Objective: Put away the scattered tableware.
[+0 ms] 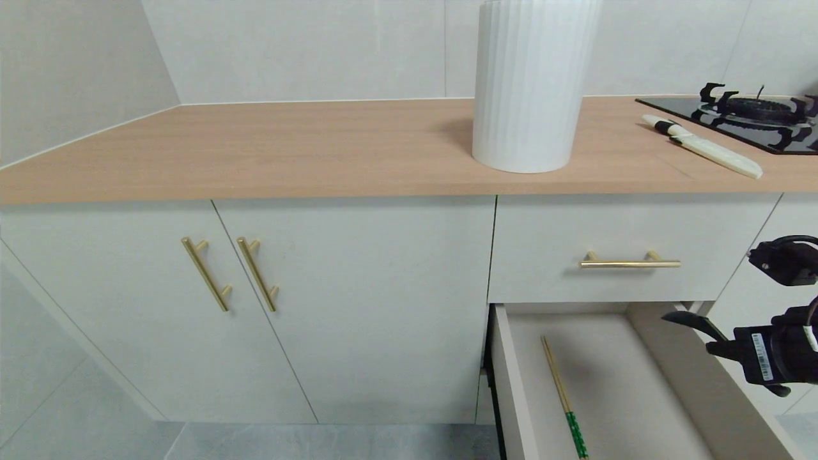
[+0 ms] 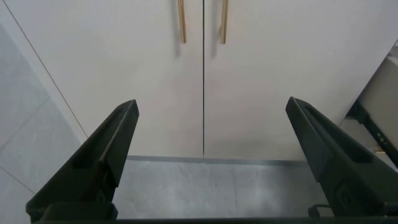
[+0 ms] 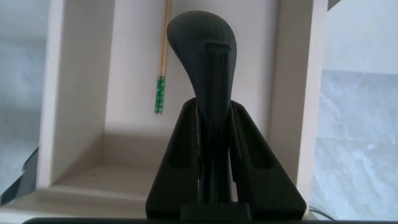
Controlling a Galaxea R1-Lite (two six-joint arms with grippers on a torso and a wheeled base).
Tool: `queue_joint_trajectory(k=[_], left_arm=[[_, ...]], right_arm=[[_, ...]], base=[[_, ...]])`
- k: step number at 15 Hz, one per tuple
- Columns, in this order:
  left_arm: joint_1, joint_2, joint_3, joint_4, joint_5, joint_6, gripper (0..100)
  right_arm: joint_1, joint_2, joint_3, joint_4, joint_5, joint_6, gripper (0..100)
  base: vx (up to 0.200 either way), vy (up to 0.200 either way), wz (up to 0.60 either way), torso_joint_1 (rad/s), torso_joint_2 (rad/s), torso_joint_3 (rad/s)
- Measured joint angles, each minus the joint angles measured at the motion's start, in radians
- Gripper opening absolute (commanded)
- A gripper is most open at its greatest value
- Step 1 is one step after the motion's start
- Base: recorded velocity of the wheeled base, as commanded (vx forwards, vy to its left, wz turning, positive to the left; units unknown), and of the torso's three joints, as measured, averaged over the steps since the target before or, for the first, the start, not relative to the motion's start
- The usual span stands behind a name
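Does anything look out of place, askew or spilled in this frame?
The white knife lies loose on the countertop beside the stove, not yet put away. The lower drawer stands open, with the chopsticks lying inside. Nothing looks spilled or damaged.

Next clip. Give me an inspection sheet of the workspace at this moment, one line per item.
Surface: wooden countertop; lower drawer beneath it pulled open.
Job's things: chopsticks lying in the drawer; knife on the countertop beside the stove.
Clutter: white ribbed container on the countertop.
Grippers: left gripper open, facing the cabinet doors; right gripper closed on a dark spoon-like utensil, over the drawer's right side.
Cables: nothing seen.
Surroundings: tiled wall, grey floor.
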Motion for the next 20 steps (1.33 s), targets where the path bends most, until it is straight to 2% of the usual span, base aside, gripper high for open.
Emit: queue_joint_trajectory(k=[6,10,12,20], left_arm=[[0.0,0.0,0.0,-0.001,0.0,0.0,100],[0.0,0.0,0.0,-0.001,0.0,0.0,100],[0.0,0.0,0.0,0.0,0.0,0.0,100],[0.0,0.0,0.0,0.0,0.0,0.0,100]], right_arm=[[0.0,0.055,0.005,-0.001,-0.001,0.001,0],[0.0,0.17,0.008,-0.034,-0.002,0.005,0],[0.005,0.255,0.023,-0.126,-0.005,0.009,0],[0.048,0.641,0.162,-0.68,-0.059,0.065,0]], base=[[0.0,0.0,0.0,0.0,0.01,0.006],[0.0,0.0,0.0,0.0,0.0,0.0],[0.0,0.0,0.0,0.0,0.0,0.0],[0.0,0.0,0.0,0.0,0.0,0.0]])
